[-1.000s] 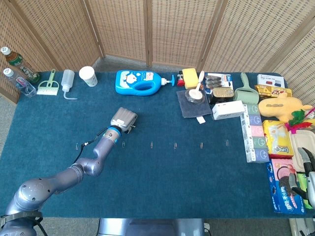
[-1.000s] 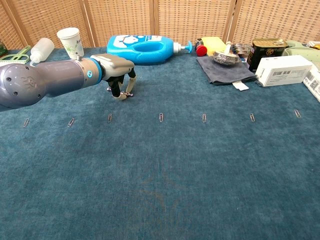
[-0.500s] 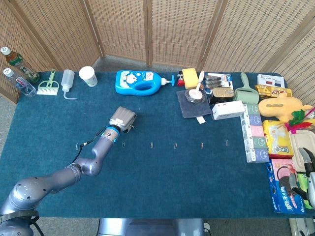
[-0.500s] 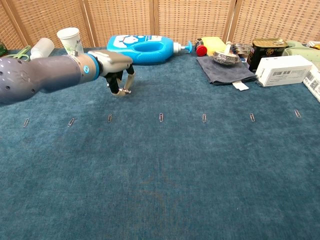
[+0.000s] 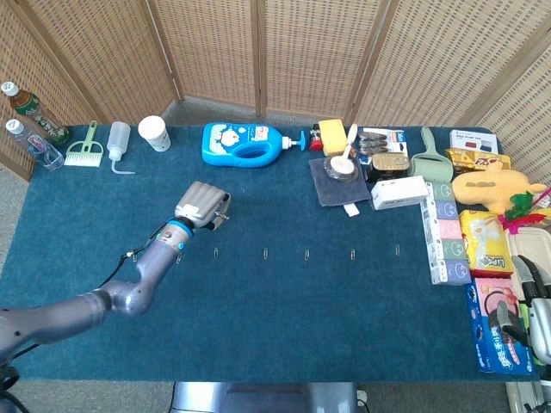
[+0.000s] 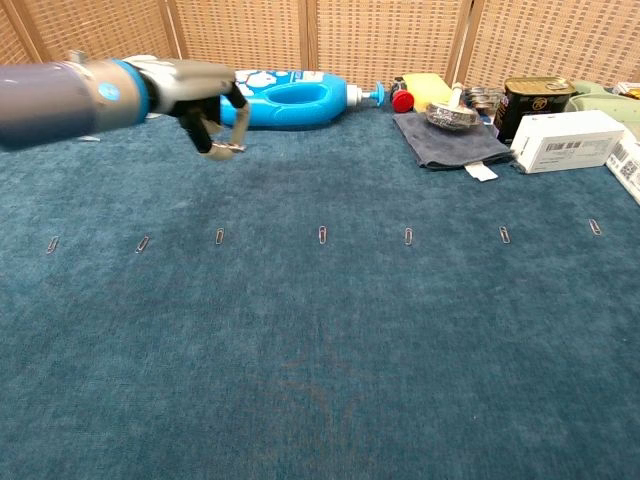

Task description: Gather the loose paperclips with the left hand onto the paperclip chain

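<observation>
**Left hand raised over the clip row, carrying a paperclip**

Paperclips lie in a spaced row across the middle of the blue table [image 6: 330, 400], each apart from the next: far-left clip [image 6: 52, 244], next clip [image 6: 143, 243], third clip [image 6: 219, 236], middle clip [image 6: 322, 235], then more to the right [image 6: 408, 236], [image 6: 505, 235], [image 6: 595, 227]. No linked chain can be made out; every clip looks single. The even spacing reads as a staged layout for one-by-one gathering.

Left hand [image 6: 205, 100] hangs above the table, on the far side of the row, roughly over the third clip, in front of the blue detergent bottle [image 6: 290, 95]. Fingers [image 6: 240, 120] are curled downward, loosely bent, gripping a paperclip between their tips and touching no cloth. Moving, likely before a descent.

Right hand [image 5: 535, 314] sits at the near right edge beside the snack packs [image 5: 491, 249]; whether it is clenched or released I cannot tell.
</observation>
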{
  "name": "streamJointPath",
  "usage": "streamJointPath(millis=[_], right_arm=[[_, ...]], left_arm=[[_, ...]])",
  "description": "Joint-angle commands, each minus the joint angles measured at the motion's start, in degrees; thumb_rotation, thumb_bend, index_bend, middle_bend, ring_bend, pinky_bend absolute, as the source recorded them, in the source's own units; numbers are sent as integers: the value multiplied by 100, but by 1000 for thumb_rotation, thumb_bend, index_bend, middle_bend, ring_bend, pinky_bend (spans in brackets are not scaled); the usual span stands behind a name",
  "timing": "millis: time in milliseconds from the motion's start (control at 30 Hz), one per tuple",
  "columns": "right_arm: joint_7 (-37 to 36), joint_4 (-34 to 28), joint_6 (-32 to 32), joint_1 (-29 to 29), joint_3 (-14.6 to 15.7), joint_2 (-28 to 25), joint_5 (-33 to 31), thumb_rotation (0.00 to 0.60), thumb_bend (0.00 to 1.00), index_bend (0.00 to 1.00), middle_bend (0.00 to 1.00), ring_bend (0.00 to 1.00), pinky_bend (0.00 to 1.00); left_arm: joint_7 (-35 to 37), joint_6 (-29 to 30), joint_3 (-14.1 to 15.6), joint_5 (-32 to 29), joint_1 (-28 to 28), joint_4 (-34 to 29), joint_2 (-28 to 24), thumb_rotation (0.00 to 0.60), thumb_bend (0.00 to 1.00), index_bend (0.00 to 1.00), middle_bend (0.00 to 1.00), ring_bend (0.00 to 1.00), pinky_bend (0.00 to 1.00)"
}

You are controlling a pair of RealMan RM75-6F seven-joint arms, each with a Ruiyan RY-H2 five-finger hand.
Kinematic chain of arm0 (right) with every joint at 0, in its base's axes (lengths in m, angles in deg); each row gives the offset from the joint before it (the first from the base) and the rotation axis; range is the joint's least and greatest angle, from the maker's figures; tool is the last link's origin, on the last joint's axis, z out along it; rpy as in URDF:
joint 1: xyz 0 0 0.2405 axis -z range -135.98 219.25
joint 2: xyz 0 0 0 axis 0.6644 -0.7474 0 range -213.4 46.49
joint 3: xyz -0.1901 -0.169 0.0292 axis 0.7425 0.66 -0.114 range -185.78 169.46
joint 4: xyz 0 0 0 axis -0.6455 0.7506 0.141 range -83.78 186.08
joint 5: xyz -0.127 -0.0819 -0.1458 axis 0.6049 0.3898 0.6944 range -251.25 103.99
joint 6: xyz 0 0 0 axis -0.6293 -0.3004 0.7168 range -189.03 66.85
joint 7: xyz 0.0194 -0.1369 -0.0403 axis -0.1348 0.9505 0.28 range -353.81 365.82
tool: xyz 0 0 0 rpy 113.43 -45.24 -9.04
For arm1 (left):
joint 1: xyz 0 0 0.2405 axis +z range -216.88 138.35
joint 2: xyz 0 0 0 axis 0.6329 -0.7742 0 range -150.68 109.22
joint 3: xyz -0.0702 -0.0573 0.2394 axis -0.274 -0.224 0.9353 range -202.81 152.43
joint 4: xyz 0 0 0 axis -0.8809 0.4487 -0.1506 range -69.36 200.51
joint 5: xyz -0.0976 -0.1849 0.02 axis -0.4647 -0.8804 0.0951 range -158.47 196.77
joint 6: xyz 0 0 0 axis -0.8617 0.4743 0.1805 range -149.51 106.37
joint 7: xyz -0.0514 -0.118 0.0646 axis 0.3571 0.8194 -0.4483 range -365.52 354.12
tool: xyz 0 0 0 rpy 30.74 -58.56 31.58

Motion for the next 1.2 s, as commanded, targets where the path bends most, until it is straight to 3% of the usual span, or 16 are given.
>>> streamJointPath(millis=[33, 333, 600, 767, 1200], right_arm=[[20, -21, -23, -41, 9, 15, 57, 600, 511, 0, 122, 103, 227], [100, -87, -36, -97, 41, 48, 162, 600, 510, 0, 122, 103, 227], [204, -152, -72, -153, 83, 108, 241, 600, 510, 0, 124, 102, 227], [218, -158, -83, -169, 94, 130, 256, 600, 511, 0, 124, 103, 227], [330, -225, -74, -165, 139, 120, 265, 600, 511, 0, 125, 102, 227]], left_arm=[[390, 320, 100, 175, 462, -836, -717, 600, 386, 661, 1000, 1000, 1000], [1079, 500, 343, 520, 1082, -1722, -1632, 600, 386, 661, 1000, 1000, 1000], [1990, 948, 855, 1391, 1942, -2081, -2221, 600, 389, 663, 1000, 1000, 1000], [2324, 879, 936, 1493, 2082, -1989, -2260, 600, 389, 665, 1000, 1000, 1000], [3276, 511, 1051, 1826, 2288, -1023, -1587, 600, 389, 665, 1000, 1000, 1000]])
